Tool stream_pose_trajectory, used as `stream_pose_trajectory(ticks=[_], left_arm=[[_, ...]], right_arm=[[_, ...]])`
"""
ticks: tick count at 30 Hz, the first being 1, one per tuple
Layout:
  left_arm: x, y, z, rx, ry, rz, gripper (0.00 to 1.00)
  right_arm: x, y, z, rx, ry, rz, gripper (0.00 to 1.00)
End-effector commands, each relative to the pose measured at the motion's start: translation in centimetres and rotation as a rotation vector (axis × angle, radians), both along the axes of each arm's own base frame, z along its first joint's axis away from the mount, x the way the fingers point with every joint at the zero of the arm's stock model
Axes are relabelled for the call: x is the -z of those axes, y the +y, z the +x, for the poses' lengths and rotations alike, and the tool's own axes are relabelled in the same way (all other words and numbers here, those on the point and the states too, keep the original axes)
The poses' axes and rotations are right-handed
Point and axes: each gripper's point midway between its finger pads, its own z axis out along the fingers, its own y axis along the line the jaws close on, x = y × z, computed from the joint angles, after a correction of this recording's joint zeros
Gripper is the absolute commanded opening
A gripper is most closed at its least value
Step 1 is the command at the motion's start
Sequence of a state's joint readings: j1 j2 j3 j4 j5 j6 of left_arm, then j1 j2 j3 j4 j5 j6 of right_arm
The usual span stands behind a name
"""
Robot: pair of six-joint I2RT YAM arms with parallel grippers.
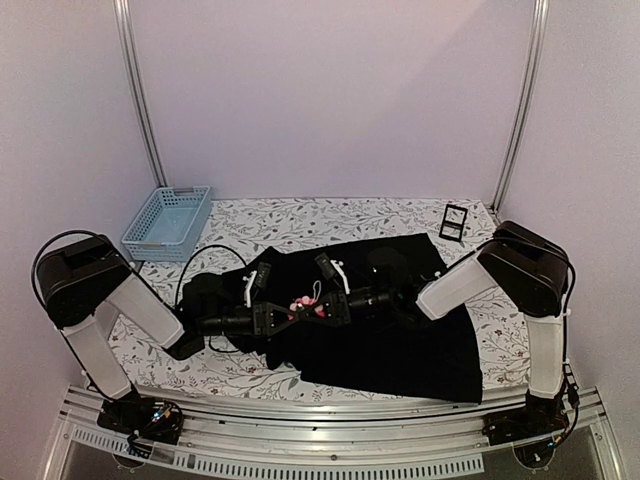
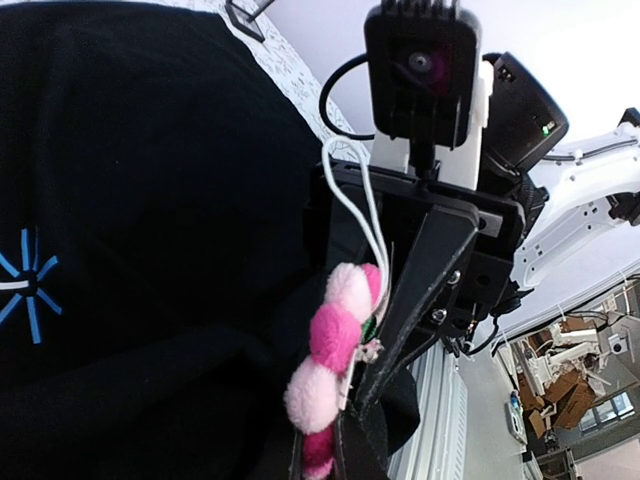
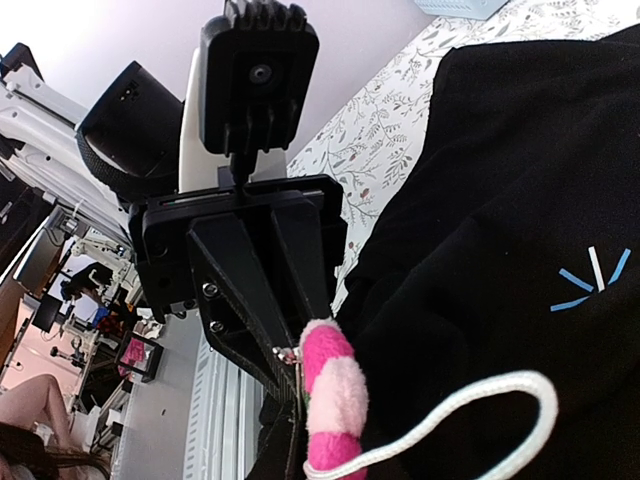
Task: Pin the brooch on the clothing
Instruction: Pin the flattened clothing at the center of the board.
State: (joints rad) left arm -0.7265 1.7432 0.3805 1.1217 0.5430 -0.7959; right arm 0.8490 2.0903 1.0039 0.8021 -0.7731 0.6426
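Left hand (image 3: 290, 362) clamps the brooch (image 2: 335, 335) over the clothing (image 2: 150, 200); right hand (image 2: 365, 390) presses against it, grip unclear.

I see a surface (image 1: 330, 215) covered in a leafy floral print. A blue basket (image 1: 167, 222) sits at its far left corner, and a small black stand (image 1: 453, 222) at the far right corner. A black shirt (image 1: 400, 340) lies spread across the middle, reaching the near edge.

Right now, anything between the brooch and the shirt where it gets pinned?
Nothing visible. The brooch sits in the left gripper close over the shirt; a white cord loops beside it, not in between.
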Motion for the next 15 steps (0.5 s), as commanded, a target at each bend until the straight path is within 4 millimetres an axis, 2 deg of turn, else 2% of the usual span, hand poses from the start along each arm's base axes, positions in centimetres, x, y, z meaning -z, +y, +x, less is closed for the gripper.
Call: stream_pose_trajectory(ticks=[1, 6, 11, 15], left_arm=[[-2.9, -2.4, -2.2, 0.149, -0.105, -0.071, 0.0], [-3.1, -2.7, -2.3, 0.164, -0.122, -0.064, 0.0], [-3.0, -2.5, -1.9, 0.133, -0.123, -0.056, 0.0], [-2.9, -2.4, -1.7, 0.122, -0.119, -0.053, 0.0]], right_arm=[[2.0, -1.1, 2.7, 0.133, 0.036, -0.093, 0.08], [2.0, -1.4, 2.6, 0.136, 0.044, -0.099, 0.09], [1.8, -1.7, 1.5, 0.099, 0.046, -0.077, 0.18], [0.6, -1.9, 0.8, 0.08, 0.021, -0.034, 0.25]])
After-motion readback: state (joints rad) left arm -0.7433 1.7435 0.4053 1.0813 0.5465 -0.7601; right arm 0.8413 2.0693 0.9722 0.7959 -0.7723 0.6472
